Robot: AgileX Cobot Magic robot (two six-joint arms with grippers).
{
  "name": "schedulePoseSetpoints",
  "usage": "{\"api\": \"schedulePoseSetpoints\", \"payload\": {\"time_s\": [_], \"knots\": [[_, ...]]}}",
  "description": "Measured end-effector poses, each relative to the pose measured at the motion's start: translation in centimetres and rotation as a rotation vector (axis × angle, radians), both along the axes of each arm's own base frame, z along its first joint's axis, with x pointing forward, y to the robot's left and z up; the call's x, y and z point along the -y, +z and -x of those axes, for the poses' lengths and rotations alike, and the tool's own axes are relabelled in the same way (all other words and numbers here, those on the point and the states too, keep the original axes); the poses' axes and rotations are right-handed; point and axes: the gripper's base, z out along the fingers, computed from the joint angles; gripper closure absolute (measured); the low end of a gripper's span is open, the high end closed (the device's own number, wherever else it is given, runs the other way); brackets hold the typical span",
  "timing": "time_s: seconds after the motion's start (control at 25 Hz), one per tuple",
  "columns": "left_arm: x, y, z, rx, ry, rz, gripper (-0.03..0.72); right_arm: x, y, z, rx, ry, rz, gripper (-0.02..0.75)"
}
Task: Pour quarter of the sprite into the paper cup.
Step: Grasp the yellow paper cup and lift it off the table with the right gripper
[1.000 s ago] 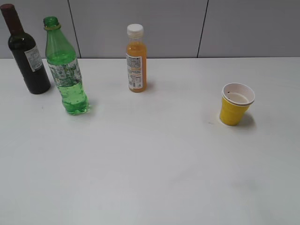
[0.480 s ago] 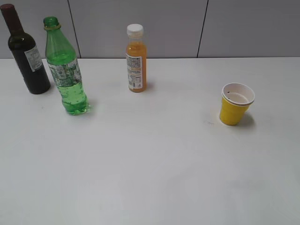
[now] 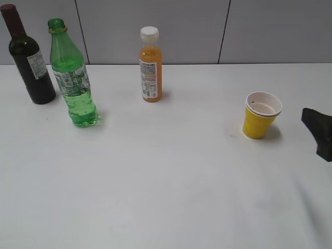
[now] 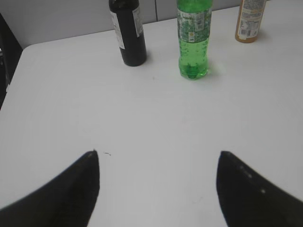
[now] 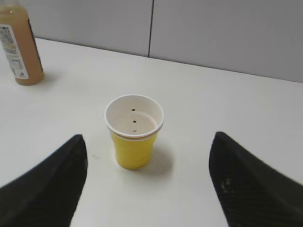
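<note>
The sprite (image 3: 72, 78), a tall green bottle with a green cap, stands upright at the left of the white table; it also shows in the left wrist view (image 4: 193, 38). The paper cup (image 3: 261, 115), yellow with a white inside, stands upright at the right and shows in the right wrist view (image 5: 134, 132). My right gripper (image 5: 149, 146) is open and empty, with the cup just ahead between its fingers; one fingertip shows at the exterior view's right edge (image 3: 319, 132). My left gripper (image 4: 158, 156) is open and empty over bare table, well short of the sprite.
A dark wine bottle (image 3: 28, 59) stands just left of and behind the sprite. An orange juice bottle (image 3: 150, 67) with a white cap stands at the back middle. A grey wall runs behind the table (image 3: 166, 181).
My right gripper has come into the exterior view at the right edge, beside the paper cup. The bottles and the cup have not moved.
</note>
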Motion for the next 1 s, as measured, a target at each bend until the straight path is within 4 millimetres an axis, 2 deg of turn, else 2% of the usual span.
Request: {"api": "schedulePoseSetpoints", "payload": {"time_s": [0.44, 0.64, 1.0], "knots": [[0.0, 0.0, 0.0, 0.0, 0.0, 0.0, 0.104, -0.5, -2.9, -2.1, -0.06, -0.027, -0.021, 0.132], [0.0, 0.0, 0.0, 0.0, 0.0, 0.0, 0.104, -0.7, -4.5, -2.8, -0.1, -0.044, -0.05, 0.068], [0.0, 0.0, 0.0, 0.0, 0.0, 0.0, 0.104, -1.3, -6.2, -4.1, -0.006, -0.007, -0.094, 0.062]]}}
